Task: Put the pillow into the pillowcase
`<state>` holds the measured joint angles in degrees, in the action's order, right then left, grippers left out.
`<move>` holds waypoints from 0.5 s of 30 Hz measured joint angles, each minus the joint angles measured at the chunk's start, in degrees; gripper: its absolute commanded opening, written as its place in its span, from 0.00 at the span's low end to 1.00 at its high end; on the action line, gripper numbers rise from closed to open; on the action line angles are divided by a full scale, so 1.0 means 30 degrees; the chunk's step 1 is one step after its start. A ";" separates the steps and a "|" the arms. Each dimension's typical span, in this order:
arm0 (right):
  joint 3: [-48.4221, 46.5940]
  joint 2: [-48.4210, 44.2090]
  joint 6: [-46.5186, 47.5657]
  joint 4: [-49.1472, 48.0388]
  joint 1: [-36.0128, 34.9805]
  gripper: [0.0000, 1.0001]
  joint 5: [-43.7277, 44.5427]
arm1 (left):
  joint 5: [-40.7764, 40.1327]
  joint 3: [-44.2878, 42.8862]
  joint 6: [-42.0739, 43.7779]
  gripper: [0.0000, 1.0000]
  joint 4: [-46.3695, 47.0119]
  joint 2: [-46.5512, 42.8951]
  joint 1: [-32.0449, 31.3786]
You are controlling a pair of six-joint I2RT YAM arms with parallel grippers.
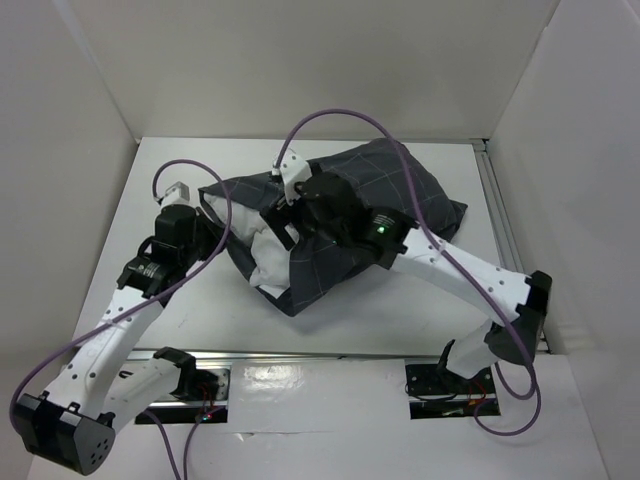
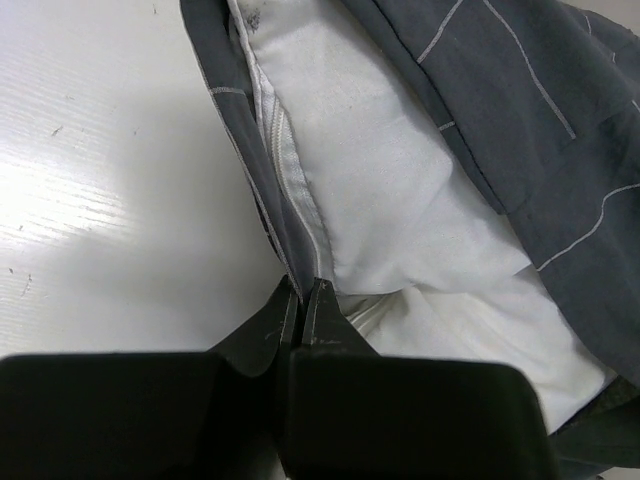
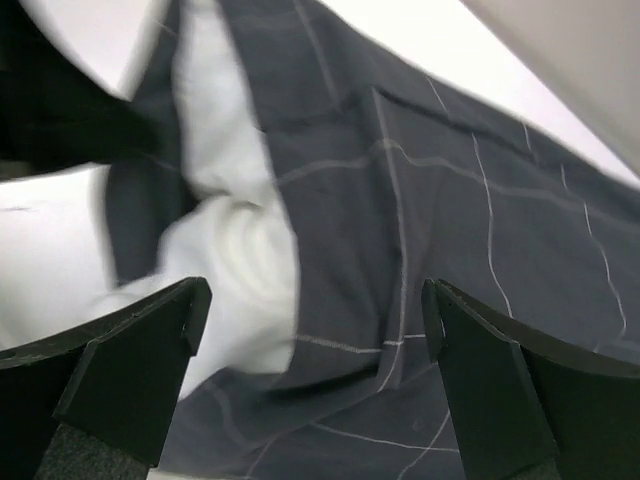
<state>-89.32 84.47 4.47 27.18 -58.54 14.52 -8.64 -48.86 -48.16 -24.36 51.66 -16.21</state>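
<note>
The dark grey checked pillowcase (image 1: 400, 190) lies in the middle of the table with the white pillow (image 1: 265, 262) mostly inside, bulging out of its open left end. My left gripper (image 1: 205, 205) is at that opening. In the left wrist view the left gripper (image 2: 303, 287) is shut on the pillowcase (image 2: 520, 100) hem, beside the pillow (image 2: 400, 200). My right gripper (image 1: 283, 212) hovers over the opening. In the right wrist view the right gripper (image 3: 315, 300) stands open above the pillowcase (image 3: 450, 230) and the exposed pillow (image 3: 240, 260), gripping nothing.
White walls (image 1: 80, 120) enclose the white table (image 1: 190, 320) on three sides. A metal rail (image 1: 497, 210) runs along the right edge. Purple cables (image 1: 340, 118) arc above the pillowcase. Bare tabletop (image 2: 120, 180) lies left of the opening.
</note>
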 measured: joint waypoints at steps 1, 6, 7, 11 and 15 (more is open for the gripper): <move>0.0029 0.0430 -0.0226 0.0087 -0.0029 1.00 0.0860 | -0.0007 0.0000 0.0015 0.00 -0.0029 -0.0058 0.0000; 0.0663 0.2426 -0.1392 0.1304 -0.0022 0.67 0.4721 | 0.0000 -0.0007 0.0080 0.00 -0.0226 -0.0291 0.0000; 0.0670 0.2681 -0.1690 0.1596 -0.0022 0.56 0.5574 | 0.0000 -0.0029 0.0087 0.00 -0.0342 -0.0372 0.0000; 0.0568 0.2951 -0.3337 0.2295 -0.0095 0.48 0.8925 | 0.0007 -0.0474 0.0102 0.00 -0.0743 -0.0459 0.0000; 0.0007 0.2929 -0.3577 0.2266 -0.0153 0.56 1.2349 | -0.0015 -0.1945 0.0401 0.00 -0.1042 -0.0313 0.0000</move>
<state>-89.30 93.25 -6.26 33.98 -59.00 51.57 -8.69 -54.70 -46.96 -27.49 50.72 -16.21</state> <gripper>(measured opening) 0.515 0.047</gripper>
